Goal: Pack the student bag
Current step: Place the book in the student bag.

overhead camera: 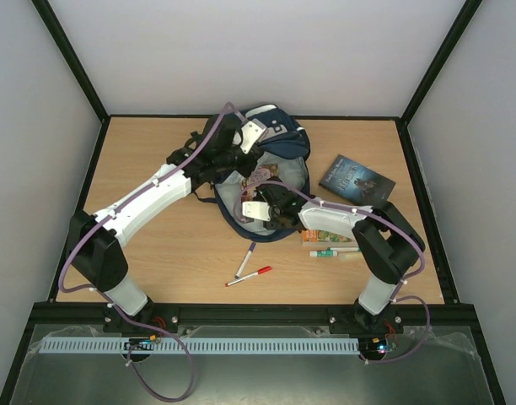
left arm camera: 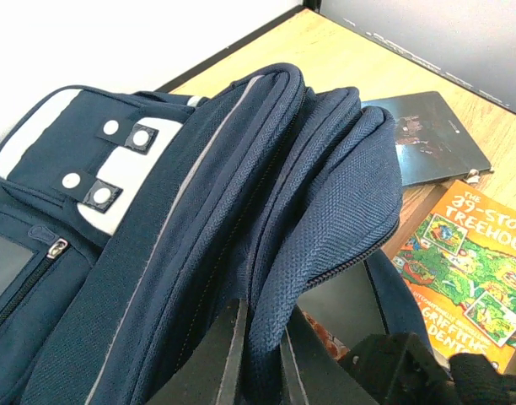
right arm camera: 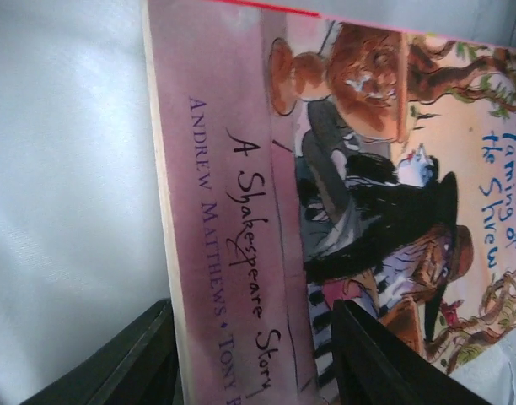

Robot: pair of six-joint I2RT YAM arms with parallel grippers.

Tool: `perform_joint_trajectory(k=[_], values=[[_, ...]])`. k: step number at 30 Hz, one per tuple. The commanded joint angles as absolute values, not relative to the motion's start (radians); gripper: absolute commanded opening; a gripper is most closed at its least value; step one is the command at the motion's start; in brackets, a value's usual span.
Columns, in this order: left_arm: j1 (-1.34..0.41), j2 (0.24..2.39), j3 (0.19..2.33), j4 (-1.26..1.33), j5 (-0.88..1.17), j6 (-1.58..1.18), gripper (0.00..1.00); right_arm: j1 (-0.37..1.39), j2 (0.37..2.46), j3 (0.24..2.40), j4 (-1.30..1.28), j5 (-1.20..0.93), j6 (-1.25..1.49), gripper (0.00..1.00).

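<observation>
Nearest my bases, a red marker (overhead camera: 256,272) and a purple-capped pen (overhead camera: 246,257) lie on the table (overhead camera: 157,253). By my right arm is a treehouse book (left arm camera: 473,270), its title cut off.

The student bag (overhead camera: 275,148) lies mid-table. My left gripper (left arm camera: 262,333) is clamped on its rim fold. My right gripper (right arm camera: 254,354) stands apart over "The Taming of the Shrew" (right arm camera: 325,194), "A Shakespeare Story", Andrew Matthews. I cannot tell whether it touches the book.

Farthest lies a dark book (overhead camera: 357,178).

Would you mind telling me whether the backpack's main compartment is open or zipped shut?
Open: in the top view the student bag gapes, pale lining showing, and the left gripper pinches its rim.
</observation>
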State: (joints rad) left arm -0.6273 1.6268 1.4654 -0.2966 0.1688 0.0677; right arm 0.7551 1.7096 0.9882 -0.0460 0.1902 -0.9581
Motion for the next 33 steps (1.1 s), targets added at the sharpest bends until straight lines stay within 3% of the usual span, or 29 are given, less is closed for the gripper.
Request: perform_joint_trajectory(k=[1, 4, 10, 20, 23, 33], values=[[-0.614, 1.562, 1.467, -0.173, 0.196, 0.052, 0.02, 0.759, 1.777, 1.014, 0.011, 0.264, -1.023, 0.49], [-0.611, 1.564, 1.464, -0.172, 0.209, 0.049, 0.02, 0.759, 1.815, 1.005, 0.092, 0.313, -1.029, 0.45], [-0.611, 1.569, 1.456, -0.164, 0.225, 0.040, 0.03, 0.760, 1.801, 0.936, 0.362, 0.427, -1.099, 0.23], [-0.606, 1.586, 1.459, -0.160, 0.253, 0.028, 0.03, 0.790, 1.724, 0.863, 0.521, 0.422, -1.228, 0.02], [-0.603, 1.586, 1.454, -0.154, 0.257, 0.023, 0.03, 0.821, 1.683, 0.809, 0.591, 0.445, -1.262, 0.01], [-0.580, 1.597, 1.456, -0.149, 0.279, 0.000, 0.04, 0.910, 1.510, 0.795, 0.454, 0.550, -1.216, 0.01]])
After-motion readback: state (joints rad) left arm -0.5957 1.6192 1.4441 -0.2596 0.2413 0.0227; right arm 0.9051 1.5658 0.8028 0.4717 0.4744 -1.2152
